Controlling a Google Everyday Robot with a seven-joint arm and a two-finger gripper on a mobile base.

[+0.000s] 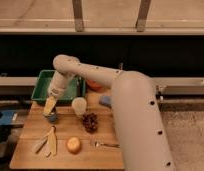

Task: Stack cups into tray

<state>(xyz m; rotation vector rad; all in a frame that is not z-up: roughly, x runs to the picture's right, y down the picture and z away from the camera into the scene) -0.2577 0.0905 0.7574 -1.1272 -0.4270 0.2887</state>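
While the tool (50, 107) is hanging directly over the dark blue-grey cup (53, 118) at the frame's left, I cannot tell whether it is gripping. The cream cup (79, 106) is standing just right of it on the surface (30, 132), below the green tray (41, 85).

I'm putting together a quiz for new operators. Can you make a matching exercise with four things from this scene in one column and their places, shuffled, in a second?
Things:
1. claw
2. pale cup
3. green tray
4. grapes

Places:
A. on the back of the wooden board, towards the left
B. right above the dark cup
C. upright on the board, right of the dark cup
D. on the near side of the pale cup, slightly right

Pairs: 1-B, 2-C, 3-A, 4-D
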